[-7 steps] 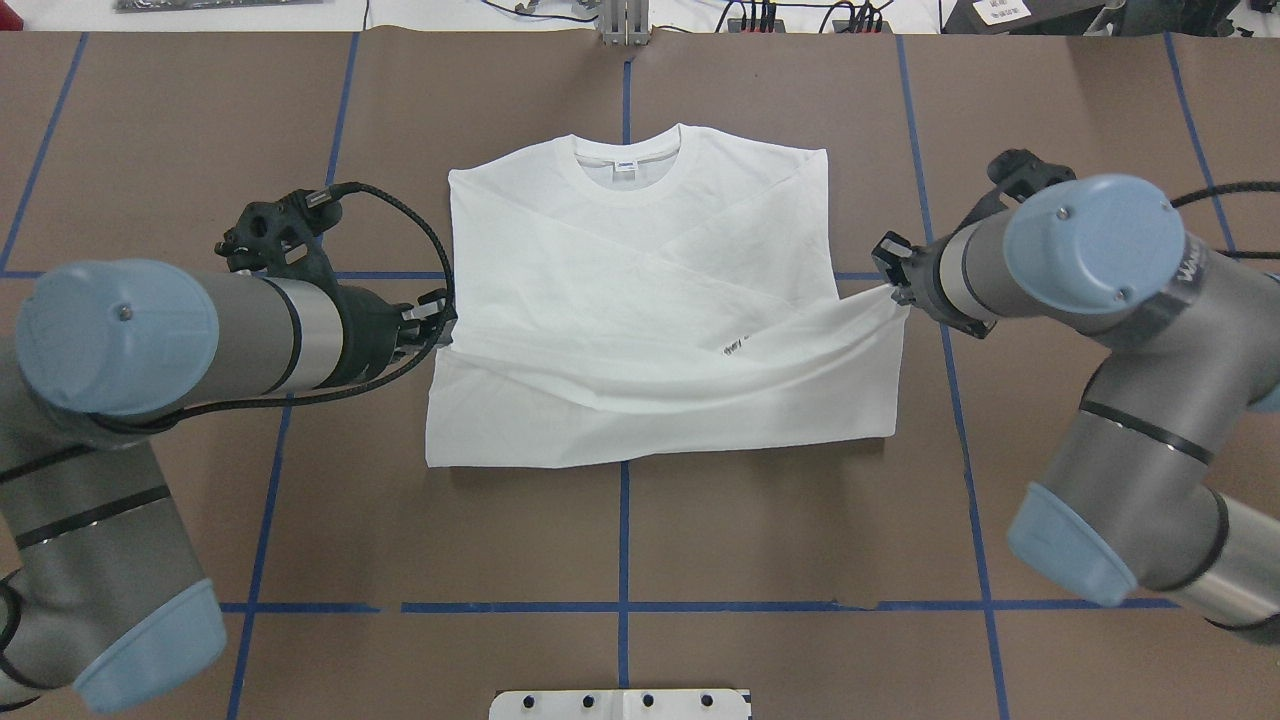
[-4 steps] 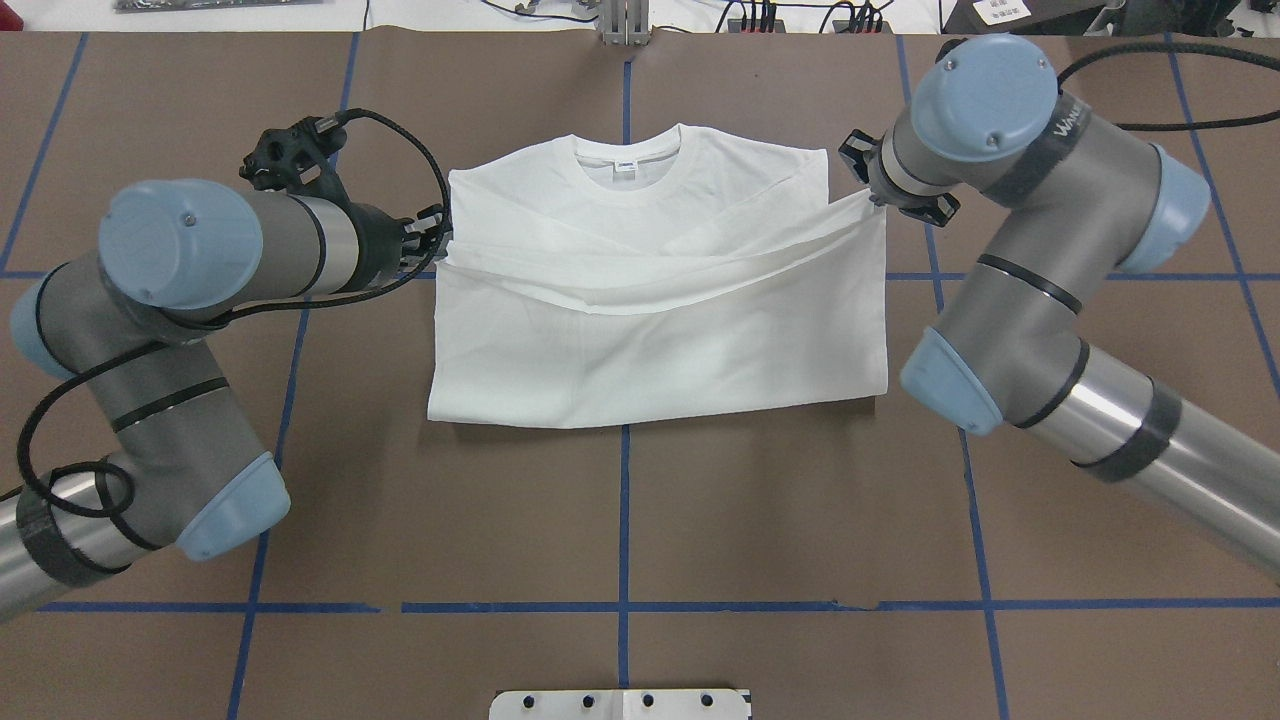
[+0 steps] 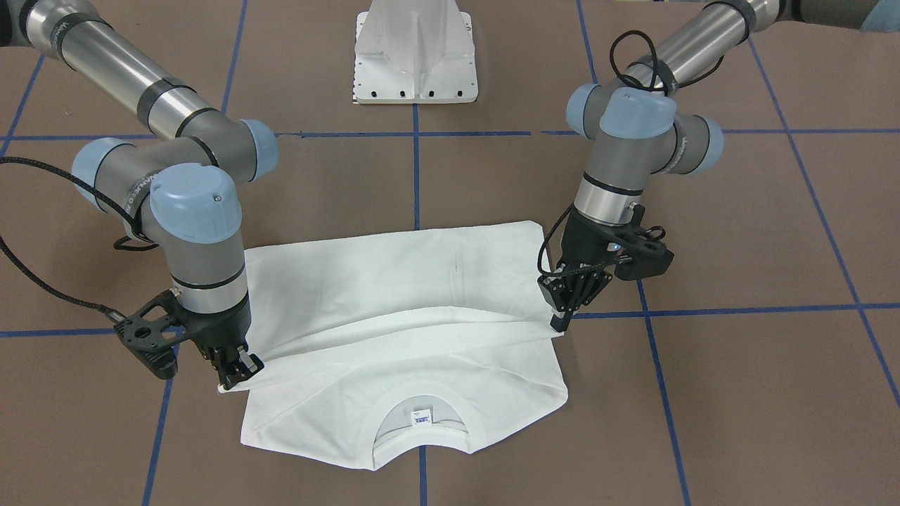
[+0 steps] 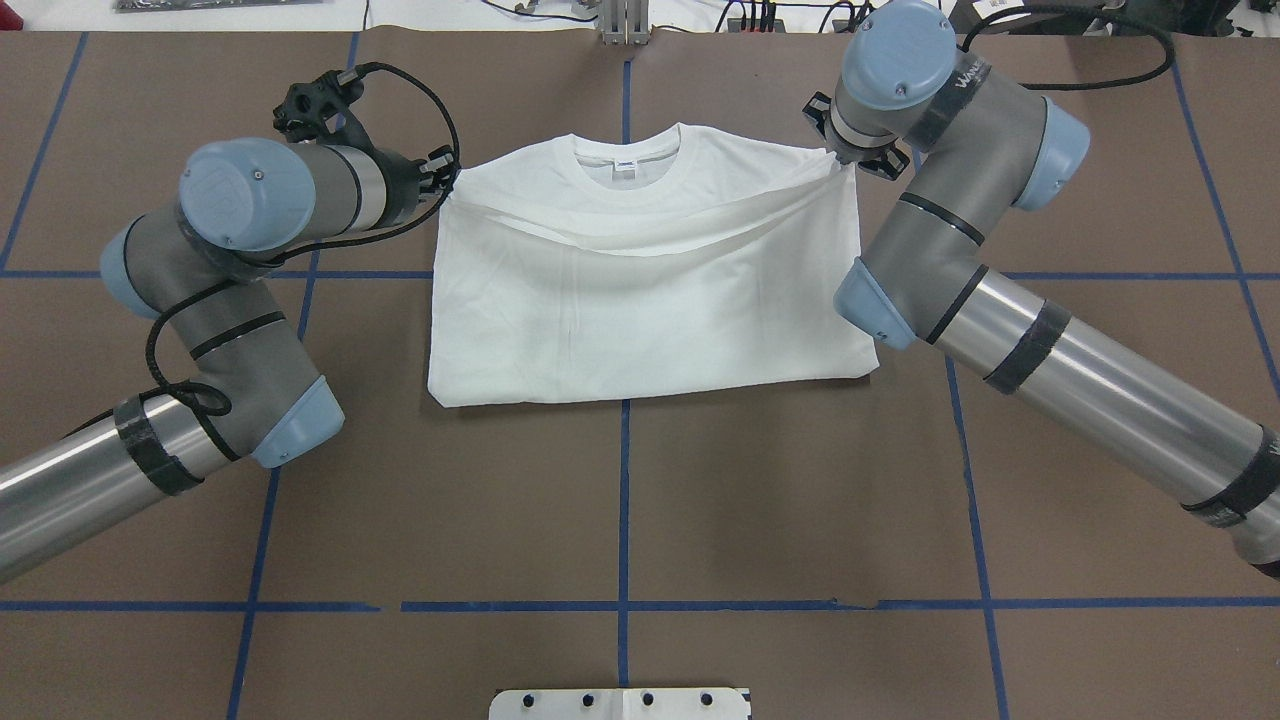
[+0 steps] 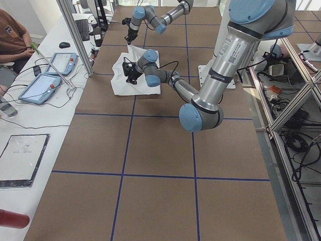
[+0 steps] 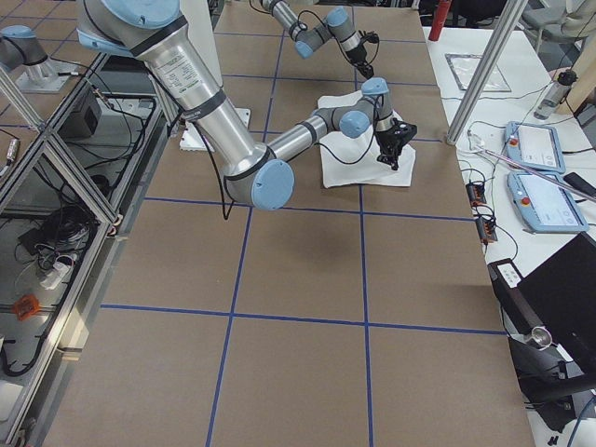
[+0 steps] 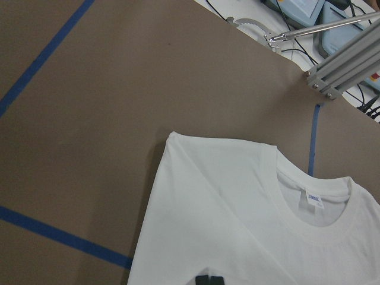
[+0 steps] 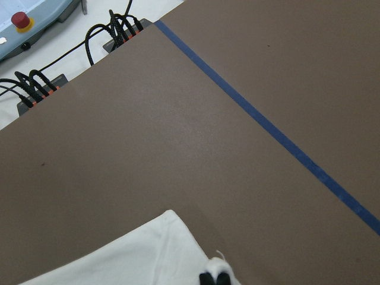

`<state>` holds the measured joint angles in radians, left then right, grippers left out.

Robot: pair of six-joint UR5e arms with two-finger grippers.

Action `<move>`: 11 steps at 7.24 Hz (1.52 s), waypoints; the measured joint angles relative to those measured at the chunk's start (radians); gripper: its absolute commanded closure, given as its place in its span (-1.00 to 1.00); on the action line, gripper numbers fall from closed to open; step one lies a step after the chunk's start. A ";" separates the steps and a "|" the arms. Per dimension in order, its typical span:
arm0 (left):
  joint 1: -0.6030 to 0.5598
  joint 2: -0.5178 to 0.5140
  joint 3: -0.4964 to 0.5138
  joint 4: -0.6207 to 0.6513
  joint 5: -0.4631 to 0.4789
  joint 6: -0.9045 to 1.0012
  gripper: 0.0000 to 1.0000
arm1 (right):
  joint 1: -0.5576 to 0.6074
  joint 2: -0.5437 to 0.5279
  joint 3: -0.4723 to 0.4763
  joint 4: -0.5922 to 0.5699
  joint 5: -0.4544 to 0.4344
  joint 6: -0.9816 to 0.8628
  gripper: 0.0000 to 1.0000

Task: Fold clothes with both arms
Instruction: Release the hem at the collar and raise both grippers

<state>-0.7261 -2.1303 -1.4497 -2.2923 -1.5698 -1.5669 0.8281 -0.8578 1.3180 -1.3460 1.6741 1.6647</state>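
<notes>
The white T-shirt (image 4: 640, 300) lies on the brown table with its ribbed collar (image 4: 627, 160) and neck label at the far side. Its lower half is folded up over the chest, and the hem sags between the grippers just short of the collar. My left gripper (image 4: 447, 182) is shut on the hem's left corner at the shoulder. My right gripper (image 4: 838, 157) is shut on the right corner. In the front-facing view the left gripper (image 3: 561, 318) and the right gripper (image 3: 235, 371) pinch the raised hem above the shirt (image 3: 401, 295). The printed text is hidden.
The white pedestal base (image 3: 415, 53) stands at the robot's side of the table (image 4: 620, 500), which carries blue tape lines. Control tablets (image 5: 47, 75) and a seated operator (image 5: 12, 40) are beyond the far edge, behind an aluminium post. Cables lie past the table corner (image 8: 35, 89).
Both grippers have carried the hem from the shirt's middle up to the shoulders near the collar. The near fold line has moved farther from the robot, and the small printed mark is now covered.
</notes>
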 measured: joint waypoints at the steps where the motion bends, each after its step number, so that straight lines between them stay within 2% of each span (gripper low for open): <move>1: -0.002 -0.018 0.066 -0.052 0.020 0.003 1.00 | -0.002 0.019 -0.052 0.015 -0.001 0.001 1.00; 3: -0.002 -0.037 0.134 -0.092 0.039 0.004 1.00 | -0.004 0.056 -0.125 0.024 -0.001 0.001 1.00; 6: 0.000 -0.053 0.193 -0.132 0.042 0.004 1.00 | -0.006 0.076 -0.154 0.025 0.000 0.003 1.00; 9: -0.010 -0.054 0.210 -0.155 0.041 0.015 1.00 | -0.006 0.092 -0.167 0.025 0.002 0.006 1.00; 10: -0.020 -0.052 0.210 -0.165 0.040 0.038 1.00 | -0.006 0.095 -0.170 0.025 0.002 0.007 0.80; 11: -0.024 -0.048 0.210 -0.173 0.040 0.058 1.00 | -0.006 0.097 -0.173 0.025 0.003 0.008 0.22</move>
<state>-0.7501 -2.1785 -1.2402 -2.4650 -1.5299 -1.5087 0.8222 -0.7612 1.1454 -1.3208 1.6770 1.6723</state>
